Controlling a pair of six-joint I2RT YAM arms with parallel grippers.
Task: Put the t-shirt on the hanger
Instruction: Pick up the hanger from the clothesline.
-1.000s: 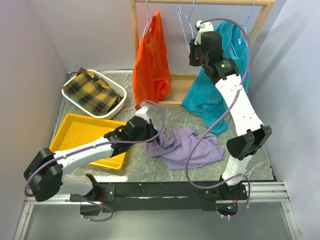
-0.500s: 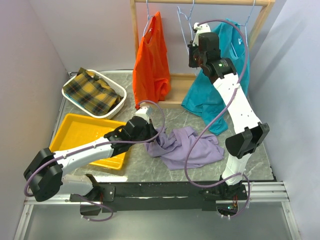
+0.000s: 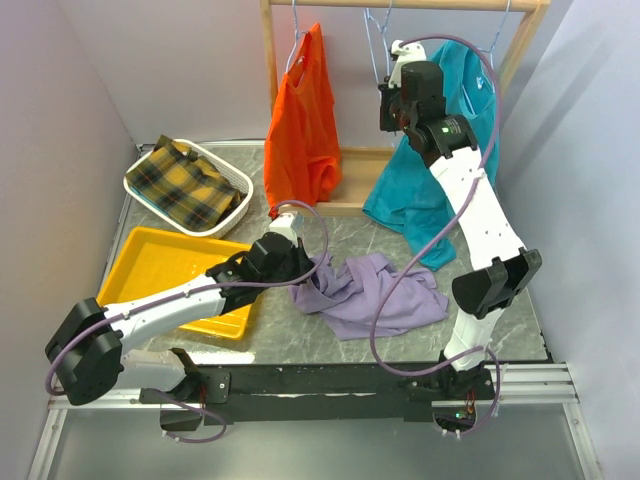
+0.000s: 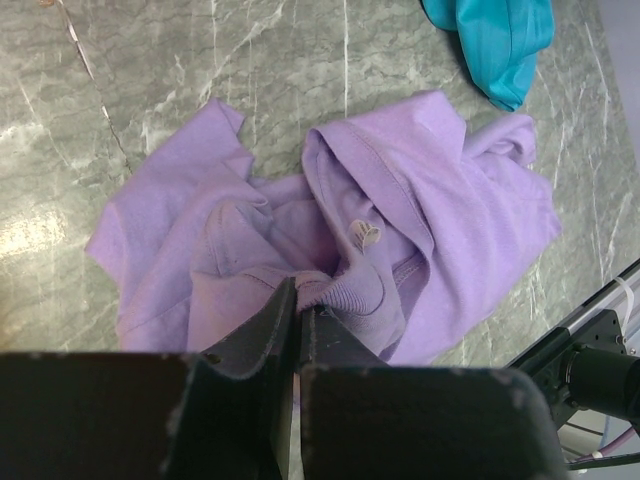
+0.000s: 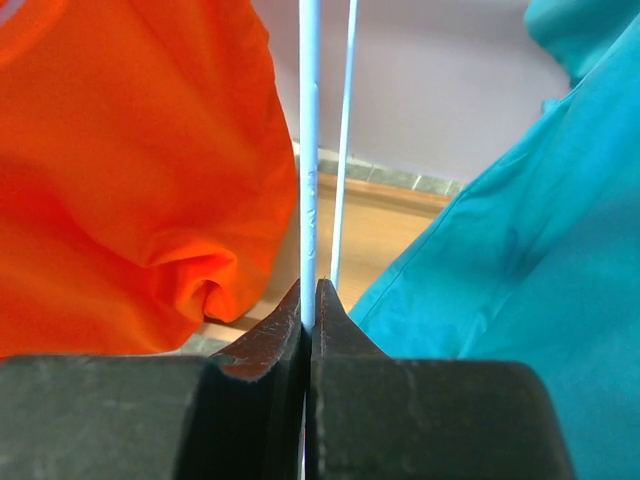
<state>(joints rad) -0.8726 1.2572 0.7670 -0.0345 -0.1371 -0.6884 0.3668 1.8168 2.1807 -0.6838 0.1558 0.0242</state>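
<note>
The lavender t-shirt (image 3: 375, 295) lies crumpled on the marble table in front of the arms; the left wrist view shows it bunched and folded. My left gripper (image 3: 300, 270) is shut on the ribbed collar at the shirt's left edge (image 4: 340, 295). The thin light blue wire hanger (image 3: 378, 45) hangs from the wooden rail between the orange and teal garments. My right gripper (image 3: 392, 112) is raised to it and shut on one of its wires (image 5: 308, 180); a second wire (image 5: 343, 150) runs just behind.
An orange garment (image 3: 303, 125) and a teal t-shirt (image 3: 440, 190) hang on the wooden rack (image 3: 350, 165) at the back. A white basket with plaid cloth (image 3: 187, 186) and a yellow tray (image 3: 165, 265) stand at the left.
The right gripper has closed on the hanger wire after shifting slightly at the rail. The left gripper keeps its hold on the shirt collar and has not moved.
</note>
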